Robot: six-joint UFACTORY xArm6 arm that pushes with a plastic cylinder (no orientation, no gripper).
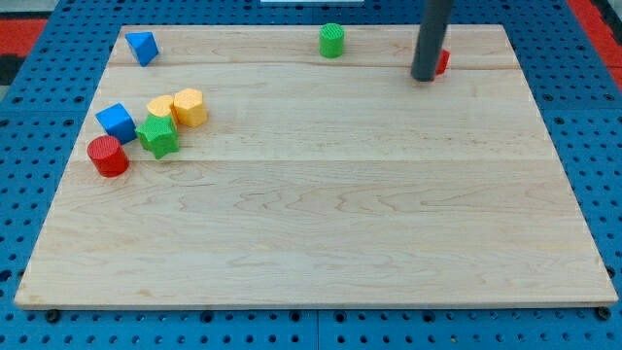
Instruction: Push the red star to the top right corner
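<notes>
My tip (424, 78) touches a mostly hidden ridged red block (442, 62) on the wooden board (321, 214).

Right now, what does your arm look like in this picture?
Only a straight dark grey rod shows, coming down from the view's top edge, smooth and round, without markings, cables or a gripper. My tip is its plain blunt lower end, just left of the red block, whose shape it mostly hides.

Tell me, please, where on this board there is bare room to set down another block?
The whole lower half and the middle are bare wood. It is crowded at the view's left: red cylinder, green star, blue cube, yellow blocks. My tip touches the red star near the top right.
</notes>
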